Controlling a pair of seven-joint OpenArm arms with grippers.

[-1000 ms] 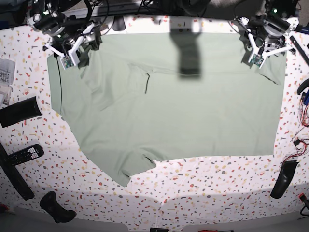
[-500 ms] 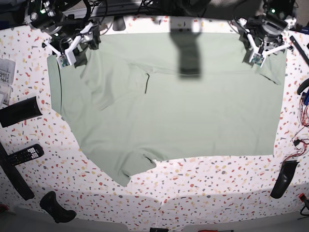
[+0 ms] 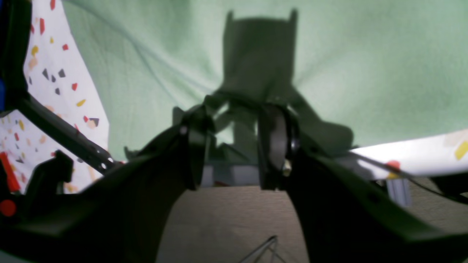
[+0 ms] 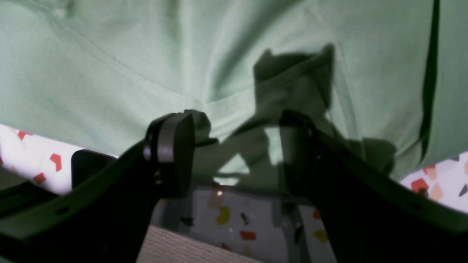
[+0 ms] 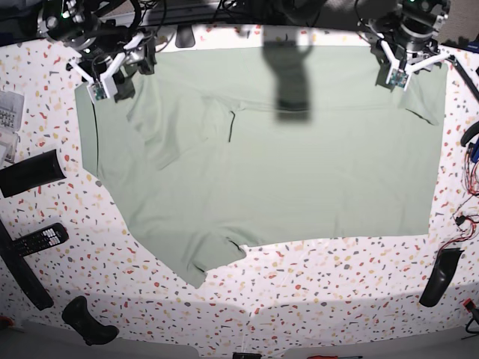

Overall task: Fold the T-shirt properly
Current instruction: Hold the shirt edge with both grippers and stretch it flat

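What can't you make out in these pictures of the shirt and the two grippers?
- Left gripper, left wrist view: blurred and backlit, so cloth between the jaws is uncertain.
- Right gripper, right wrist view: its own fingers hide part of the cloth.
- T-shirt, base view: buttons and label too small; far edge covered by both arms.

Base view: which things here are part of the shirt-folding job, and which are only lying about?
Part of the job:
T-shirt
left gripper
right gripper

Lying about:
remote control
black handles at the near corners
loose wires at the table edge
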